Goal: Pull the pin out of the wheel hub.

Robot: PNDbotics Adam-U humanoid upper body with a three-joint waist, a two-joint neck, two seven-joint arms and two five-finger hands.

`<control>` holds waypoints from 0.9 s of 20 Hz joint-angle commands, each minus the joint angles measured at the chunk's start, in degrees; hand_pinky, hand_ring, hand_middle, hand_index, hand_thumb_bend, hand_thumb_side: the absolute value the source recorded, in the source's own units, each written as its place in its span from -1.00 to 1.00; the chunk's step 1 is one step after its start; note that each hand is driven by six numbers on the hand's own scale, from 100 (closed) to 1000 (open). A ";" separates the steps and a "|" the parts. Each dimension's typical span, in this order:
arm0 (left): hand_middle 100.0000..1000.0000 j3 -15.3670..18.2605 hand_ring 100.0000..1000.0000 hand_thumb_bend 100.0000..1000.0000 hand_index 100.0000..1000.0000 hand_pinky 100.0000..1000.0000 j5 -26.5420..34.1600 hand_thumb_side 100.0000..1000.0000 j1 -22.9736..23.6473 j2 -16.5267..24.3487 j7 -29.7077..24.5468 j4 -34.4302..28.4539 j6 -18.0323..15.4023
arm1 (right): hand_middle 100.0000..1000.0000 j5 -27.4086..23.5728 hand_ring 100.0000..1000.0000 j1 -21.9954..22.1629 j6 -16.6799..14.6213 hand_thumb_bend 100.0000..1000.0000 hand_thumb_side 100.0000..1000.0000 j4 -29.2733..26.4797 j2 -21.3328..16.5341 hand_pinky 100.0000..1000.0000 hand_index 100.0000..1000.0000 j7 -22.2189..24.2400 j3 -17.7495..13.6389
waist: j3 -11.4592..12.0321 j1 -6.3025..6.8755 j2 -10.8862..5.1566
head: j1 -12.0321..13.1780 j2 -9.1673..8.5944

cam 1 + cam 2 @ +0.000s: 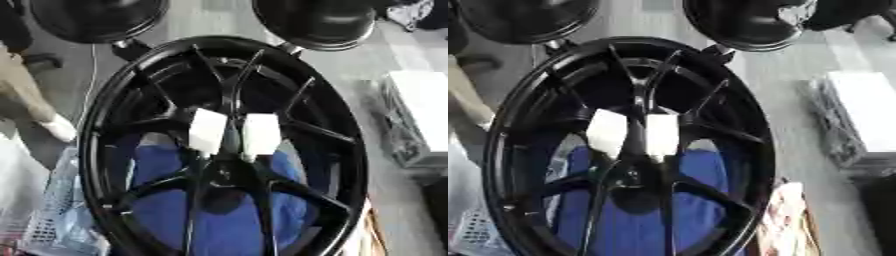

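Wheel (90,150) is black and multi-spoke, and fills most of both eye views. It reads as a tall oval, long axis running from the far edge to the near edge of the view, open face turned up toward the camera. Its near rim is cut off by the bottom edge.

Hub (225,173) sits a bit below the oval's centre, with thin paired spokes fanning out to the rim on all sides.

Two white rectangular pieces stand side by side just above the hub, the left white piece (207,131) and the right white piece (261,134). A dark spoke gap separates them, so they are close but not touching. Each has its long axis along the wheel's long axis, with the lower end toward the hub. Cannot tell whether either one is the pin; no other pin shape can be made out.

Blue cloth (223,225) shows through the lower spoke gaps, under the wheel.

Two black domed objects (745,22) sit at the far rim, one on each side, each on a short neck touching or just beside the rim.

White box (426,110) lies to the right, apart from the wheel. Mesh basket (51,220) is at lower left, just beside the rim.

No robot hand shows in either view, so whether they are open or closed cannot be told.
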 commanded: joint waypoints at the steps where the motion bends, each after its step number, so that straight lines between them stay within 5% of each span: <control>1: 0.18 0.84 0.29 -1.00 0.41 0.61 -0.20 0.27 -0.79 1.42 0.03 -0.97 -0.20 | 0.28 0.40 0.43 -0.53 -0.18 -0.52 -0.86 -0.52 -2.52 0.41 0.47 -0.15 -1.15 | -0.19 0.31 -0.55 | -0.23 -0.08; 12: 0.18 0.83 0.29 -1.00 0.41 0.61 -0.19 0.27 -0.71 1.34 0.02 -0.97 0.00 | 0.29 0.65 0.44 -0.26 -0.71 -0.59 -0.85 -0.52 -2.52 0.41 0.46 -0.53 -1.98 | -0.37 0.35 -0.41 | 0.17 -0.08; 18: 0.18 0.55 0.29 -1.00 0.41 0.61 0.02 0.27 -0.77 1.39 -0.28 -0.97 0.17 | 0.32 -1.25 0.46 -3.26 -0.35 -0.54 -0.56 -0.52 -1.76 0.41 0.51 2.80 2.26 | -0.08 0.06 -0.88 | -0.42 -0.08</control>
